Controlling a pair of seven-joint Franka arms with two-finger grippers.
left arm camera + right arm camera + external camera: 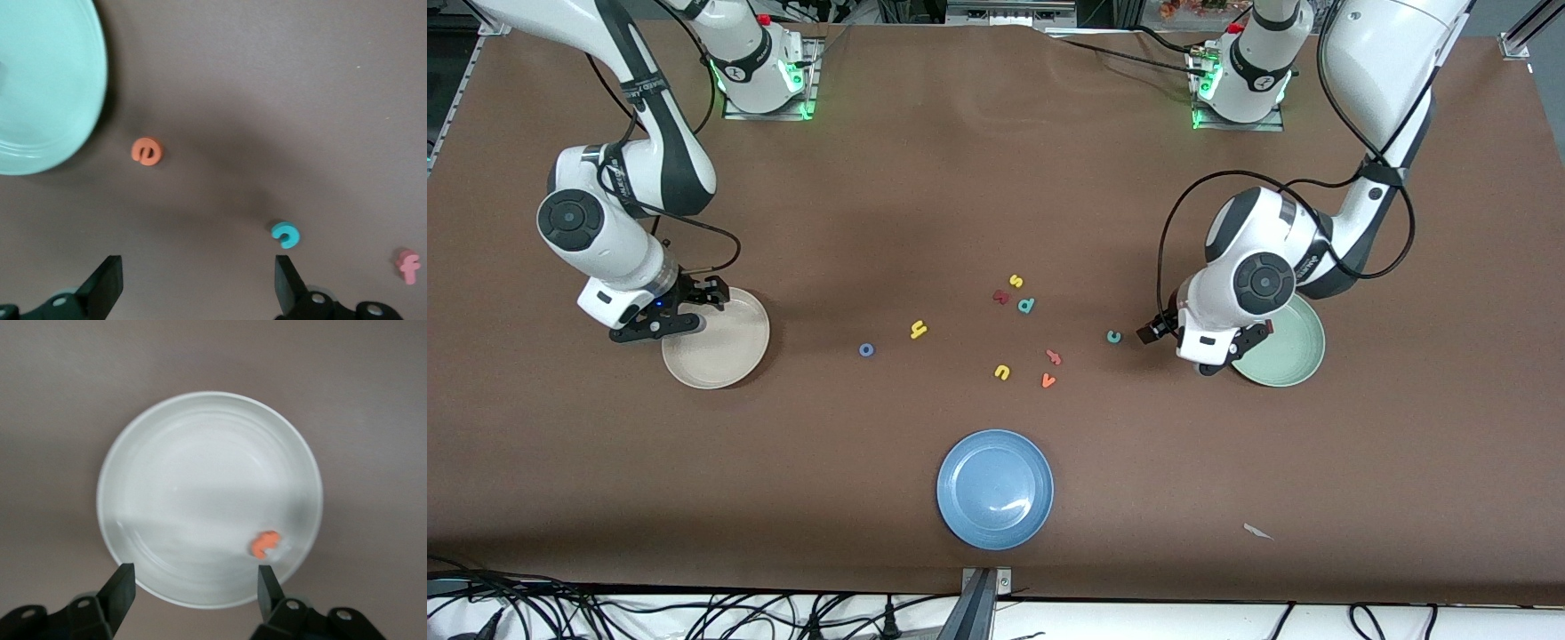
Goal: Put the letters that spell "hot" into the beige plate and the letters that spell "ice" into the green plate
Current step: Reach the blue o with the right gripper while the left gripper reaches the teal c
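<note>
Plates frame the scene: the beige plate [717,340] toward the right arm's end of the table holds one orange letter, the t [266,543], lying near its rim in the right wrist view. The green plate [1285,348], toward the left arm's end, shows nothing inside where it is visible. A blue plate [995,488] sits nearest the front camera.

The right gripper [679,308] hovers over the beige plate's edge, fingers spread with nothing between them. The left gripper [199,283] hangs over the table beside the green plate, fingers wide apart and empty.

The orange e [147,151] lies flat on the table just outside the green plate's rim, seen only in the left wrist view. The teal c [1113,336] rests near the left gripper, its mouth turned toward the green plate. The blue o [866,350] and yellow h [918,330] lie apart between the beige plate and the middle cluster.

That cluster holds a yellow s [1016,281], a dark red letter [1000,297], a teal p [1026,306], a yellow u [1001,372], an orange v [1048,380] and a pinkish letter [1054,357], the last shaped like an f in the left wrist view.

Bare brown table [960,178] surrounds every plate.
</note>
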